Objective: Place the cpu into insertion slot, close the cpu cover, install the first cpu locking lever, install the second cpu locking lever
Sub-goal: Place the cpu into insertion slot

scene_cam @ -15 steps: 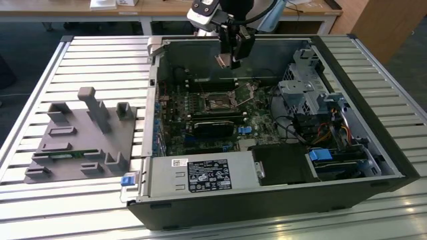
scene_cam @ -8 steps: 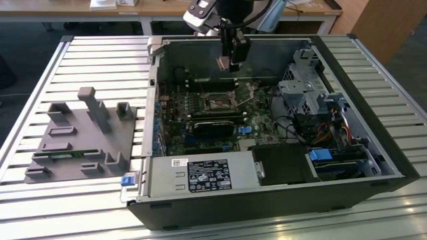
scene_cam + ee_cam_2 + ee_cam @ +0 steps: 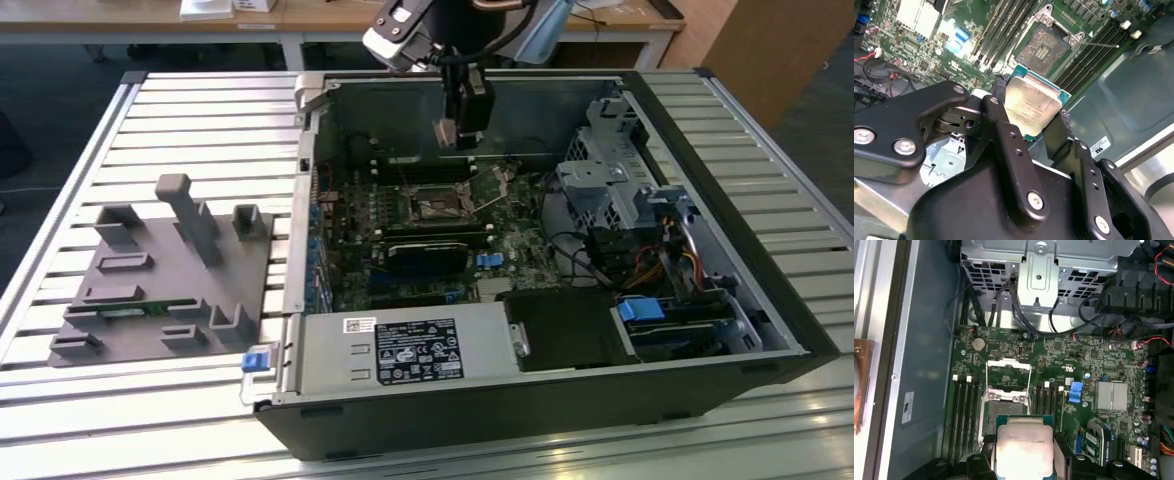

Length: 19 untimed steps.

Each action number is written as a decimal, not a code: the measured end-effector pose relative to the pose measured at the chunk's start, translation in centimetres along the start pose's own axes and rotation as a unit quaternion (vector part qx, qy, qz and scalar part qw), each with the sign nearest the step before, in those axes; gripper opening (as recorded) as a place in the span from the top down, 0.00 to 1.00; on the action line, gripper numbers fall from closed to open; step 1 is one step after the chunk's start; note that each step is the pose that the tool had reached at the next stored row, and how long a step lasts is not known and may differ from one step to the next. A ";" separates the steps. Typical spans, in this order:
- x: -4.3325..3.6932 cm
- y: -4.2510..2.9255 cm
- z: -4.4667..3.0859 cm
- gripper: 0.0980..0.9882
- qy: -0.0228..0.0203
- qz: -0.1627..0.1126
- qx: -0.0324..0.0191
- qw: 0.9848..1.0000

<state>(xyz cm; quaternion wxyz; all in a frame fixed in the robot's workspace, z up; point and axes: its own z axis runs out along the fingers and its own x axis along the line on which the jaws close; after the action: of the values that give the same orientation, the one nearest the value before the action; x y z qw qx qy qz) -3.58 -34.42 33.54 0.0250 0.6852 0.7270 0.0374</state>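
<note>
Holds the cpu (image 3: 1023,447) clamped by opposite edges in the gripper (image 3: 1030,109), its dull grey lid square on a green rim. Hovers above the insertion slot (image 3: 1046,48), bare and below the fingertips, seemingly slightly ahead. Shows the cpu cover (image 3: 1008,363) flipped open just beyond the slot.

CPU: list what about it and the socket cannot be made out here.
- cpu underside: faces away in both wrist views.
- cpu's near edge: covered by the gripper, first wrist view.
- socket near part: behind the cpu, first wrist view.
- socket detail: too small in the exterior view.
</note>
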 end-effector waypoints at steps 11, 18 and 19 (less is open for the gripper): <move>0.02 -0.10 1.11 0.50 -0.004 0.000 0.000 1.000; 0.02 -0.13 1.51 0.50 -0.004 0.000 0.000 1.000; 0.02 -0.14 1.56 0.50 -0.004 0.000 0.000 1.000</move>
<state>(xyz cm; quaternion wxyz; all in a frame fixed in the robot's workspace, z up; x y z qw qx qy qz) -3.58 -34.38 31.97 0.0279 0.6855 0.7267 0.0343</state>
